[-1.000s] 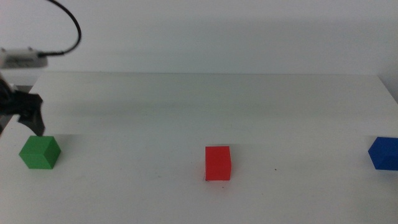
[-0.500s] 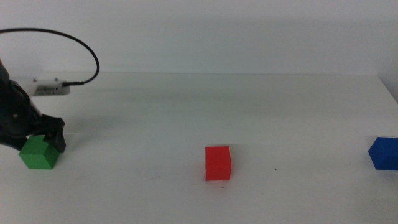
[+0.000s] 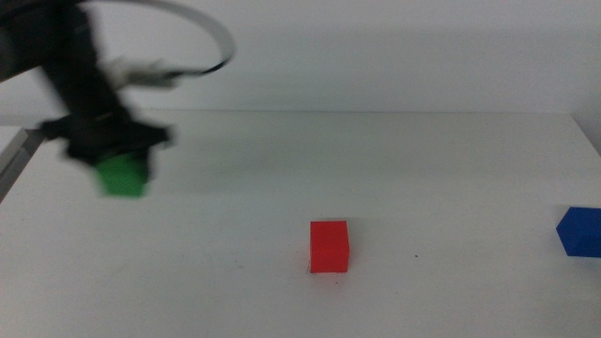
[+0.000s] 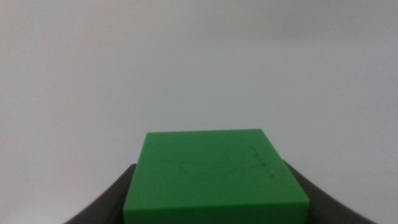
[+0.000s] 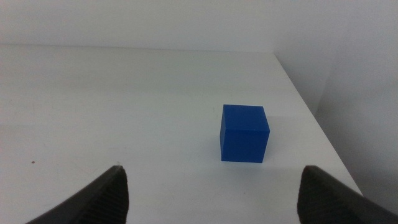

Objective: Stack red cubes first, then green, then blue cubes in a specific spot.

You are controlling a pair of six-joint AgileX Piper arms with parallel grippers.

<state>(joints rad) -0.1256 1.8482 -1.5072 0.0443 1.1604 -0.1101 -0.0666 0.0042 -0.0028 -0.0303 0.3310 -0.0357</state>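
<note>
The left arm [image 3: 80, 80] was black and bulky, blurred, with a pale grey block [image 3: 141, 71] on it and a thin black cable [image 3: 202, 33] looping overhead. Both grippers had dark, matte jaws with rounded, smooth outer edges.

middle view high, facing forward-down over table [image 3: 394, 160]; wrist views low, close; shares blue cube [image 3: 579, 232] with right.

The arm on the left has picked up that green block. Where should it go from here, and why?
Probably across toward the red cube, stopping above it. The left gripper holds the green cube between its jaws, lifted off the table, while the red cube sits alone mid-table with nothing on top. The right gripper waits open near the blue cube, which likely goes last.
</note>
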